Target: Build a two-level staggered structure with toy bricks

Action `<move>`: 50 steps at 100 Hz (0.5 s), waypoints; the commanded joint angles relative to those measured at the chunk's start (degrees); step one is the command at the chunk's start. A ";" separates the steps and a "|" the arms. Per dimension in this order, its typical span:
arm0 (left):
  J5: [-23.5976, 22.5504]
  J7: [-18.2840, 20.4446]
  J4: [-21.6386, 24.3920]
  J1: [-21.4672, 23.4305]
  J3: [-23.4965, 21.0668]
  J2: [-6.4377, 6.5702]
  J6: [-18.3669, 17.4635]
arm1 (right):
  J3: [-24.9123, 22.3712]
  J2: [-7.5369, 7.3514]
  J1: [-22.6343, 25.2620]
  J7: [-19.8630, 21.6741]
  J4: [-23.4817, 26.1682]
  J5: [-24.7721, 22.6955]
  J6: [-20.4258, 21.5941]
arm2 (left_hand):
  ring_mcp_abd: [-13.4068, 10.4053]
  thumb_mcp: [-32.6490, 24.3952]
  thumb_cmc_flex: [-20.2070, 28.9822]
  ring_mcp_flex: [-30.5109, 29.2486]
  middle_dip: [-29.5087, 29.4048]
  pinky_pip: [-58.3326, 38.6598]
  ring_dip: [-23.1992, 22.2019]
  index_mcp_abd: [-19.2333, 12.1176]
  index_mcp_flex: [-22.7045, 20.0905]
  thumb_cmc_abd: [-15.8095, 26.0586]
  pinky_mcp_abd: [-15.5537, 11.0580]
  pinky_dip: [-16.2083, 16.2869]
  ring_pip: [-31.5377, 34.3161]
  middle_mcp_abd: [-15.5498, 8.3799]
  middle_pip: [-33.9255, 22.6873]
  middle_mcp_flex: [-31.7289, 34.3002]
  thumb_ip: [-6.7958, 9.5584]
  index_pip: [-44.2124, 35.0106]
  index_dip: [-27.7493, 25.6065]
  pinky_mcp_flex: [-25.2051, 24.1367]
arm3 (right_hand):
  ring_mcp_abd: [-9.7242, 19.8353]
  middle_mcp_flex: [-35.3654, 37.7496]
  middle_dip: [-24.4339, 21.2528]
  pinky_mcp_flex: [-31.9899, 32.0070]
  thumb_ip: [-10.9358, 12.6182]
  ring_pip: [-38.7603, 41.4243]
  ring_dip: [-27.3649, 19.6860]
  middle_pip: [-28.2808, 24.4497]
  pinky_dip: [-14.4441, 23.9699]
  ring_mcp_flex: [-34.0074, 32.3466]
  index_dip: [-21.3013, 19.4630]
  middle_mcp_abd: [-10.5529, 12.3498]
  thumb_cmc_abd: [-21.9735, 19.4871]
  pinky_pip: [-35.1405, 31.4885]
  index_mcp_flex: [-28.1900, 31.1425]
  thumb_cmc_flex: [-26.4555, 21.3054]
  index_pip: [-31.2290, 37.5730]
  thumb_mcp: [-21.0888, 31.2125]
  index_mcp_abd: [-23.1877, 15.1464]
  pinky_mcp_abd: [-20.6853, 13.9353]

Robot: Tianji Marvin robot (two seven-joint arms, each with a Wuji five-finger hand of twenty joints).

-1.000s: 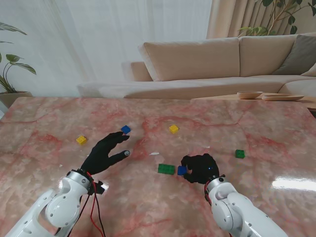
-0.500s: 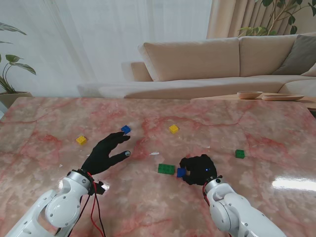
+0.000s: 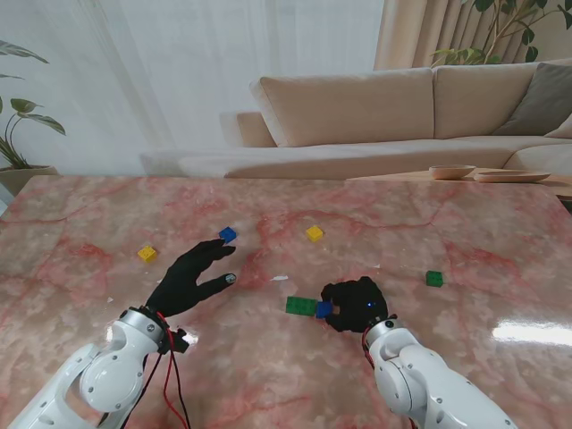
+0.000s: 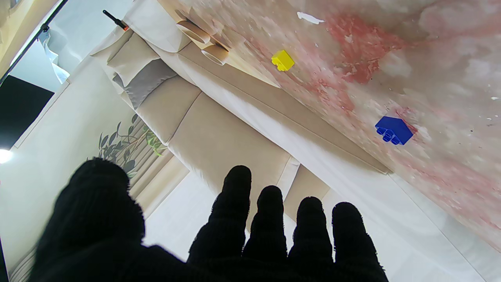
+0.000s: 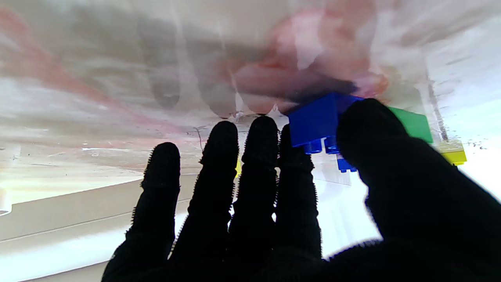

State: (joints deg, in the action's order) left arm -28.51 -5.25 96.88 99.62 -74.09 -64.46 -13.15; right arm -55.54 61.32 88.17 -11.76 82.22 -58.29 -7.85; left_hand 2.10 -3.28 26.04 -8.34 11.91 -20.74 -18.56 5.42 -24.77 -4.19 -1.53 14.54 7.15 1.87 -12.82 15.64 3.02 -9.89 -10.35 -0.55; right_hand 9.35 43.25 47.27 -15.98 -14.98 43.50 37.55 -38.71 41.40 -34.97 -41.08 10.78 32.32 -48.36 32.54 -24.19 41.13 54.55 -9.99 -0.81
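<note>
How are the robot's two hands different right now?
The left hand is open with its fingers spread and holds nothing; the right hand is closed on a small blue brick. The left hand hovers near a loose blue brick without touching it; the right hand sits beside the long green brick. Both hands wear black gloves.

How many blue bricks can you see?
2. One blue brick lies on the table just beyond the left hand's fingertips. The other blue brick is pinched in the right hand, beside the long green brick.
</note>
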 commanded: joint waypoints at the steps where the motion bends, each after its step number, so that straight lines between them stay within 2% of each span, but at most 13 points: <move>1: -0.18 0.35 0.29 0.45 -0.01 0.15 0.20 | 0.17 0.18 0.30 0.77 -0.61 0.24 -0.32 | -2.94 1.32 1.57 -0.65 -0.77 2.12 0.67 -1.34 -0.75 1.52 -1.49 0.51 -1.59 -1.31 1.46 -0.86 -0.30 0.27 -0.50 -0.51 | 0.67 -1.30 -1.98 1.17 1.92 -0.61 0.45 0.26 1.15 0.88 -1.28 0.63 -1.33 1.14 1.26 1.84 -0.42 2.66 -1.29 -0.35; 13: -0.19 0.79 0.55 0.57 -0.19 0.24 0.22 | 0.29 0.16 0.16 0.84 -0.72 0.27 -0.19 | -2.89 1.33 1.63 -0.73 -0.76 2.19 0.66 -1.48 -0.79 1.46 -1.46 0.51 -1.57 -1.32 1.44 -0.82 -0.31 0.25 -0.52 -0.45 | 0.61 -1.88 -2.31 1.55 2.62 -0.76 0.35 0.26 1.06 1.35 -1.69 0.50 -1.63 1.50 1.23 2.68 -1.36 2.83 -0.84 -0.35; 27: -0.38 1.00 0.74 0.64 -0.39 0.30 0.38 | 0.49 0.17 -0.02 0.70 -0.93 0.37 0.10 | -2.97 1.36 1.62 -0.71 -0.78 2.11 0.67 -1.52 -0.72 1.51 -1.22 0.63 -1.61 -1.34 1.49 -0.89 -0.34 0.26 -0.53 -0.43 | 0.60 -2.47 -2.81 1.82 4.54 -0.87 0.23 0.29 1.15 1.84 -2.65 0.39 -1.62 1.73 1.33 4.07 -3.19 3.46 -0.19 -0.45; 33: -0.41 1.20 0.91 0.76 -0.49 0.34 0.49 | 0.56 0.13 -0.03 0.71 -0.90 0.21 0.21 | -2.97 1.38 1.63 -0.72 -0.79 2.09 0.68 -1.56 -0.69 1.52 -1.19 0.67 -1.63 -1.36 1.50 -0.88 -0.35 0.26 -0.53 -0.48 | 0.56 -3.31 -3.06 2.14 7.42 -1.07 0.14 0.43 1.22 2.57 -3.61 0.20 -2.38 2.04 1.13 4.65 -5.36 1.62 0.52 -0.47; 50: -0.55 1.38 1.17 0.95 -0.67 0.40 0.43 | 0.46 -0.04 0.16 1.27 -0.61 -0.26 0.34 | -3.05 1.41 1.66 -0.75 -0.80 2.04 0.68 -1.69 -0.72 1.51 -1.04 0.80 -1.67 -1.41 1.52 -0.82 -0.37 0.26 -0.55 -0.54 | 0.35 -4.41 -3.28 2.74 7.58 -1.31 0.06 0.72 1.31 3.62 -4.26 -0.03 -2.55 2.40 0.51 4.41 -6.66 -1.58 1.01 -0.50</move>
State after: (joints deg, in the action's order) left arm -28.88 -3.99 97.85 100.13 -74.78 -64.17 -12.85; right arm -55.08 61.33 87.71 -11.67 81.86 -58.46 -7.50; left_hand 2.10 -3.28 26.04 -8.34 11.91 -20.71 -18.56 5.42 -24.77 -4.19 -1.53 14.54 7.14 1.87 -12.82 15.64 3.02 -9.89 -10.35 -0.55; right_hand 9.34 40.53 46.13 -14.17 -9.36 42.55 37.55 -40.31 41.40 -32.92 -44.02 11.15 30.25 -46.90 32.97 -21.50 35.28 53.73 -9.29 -0.81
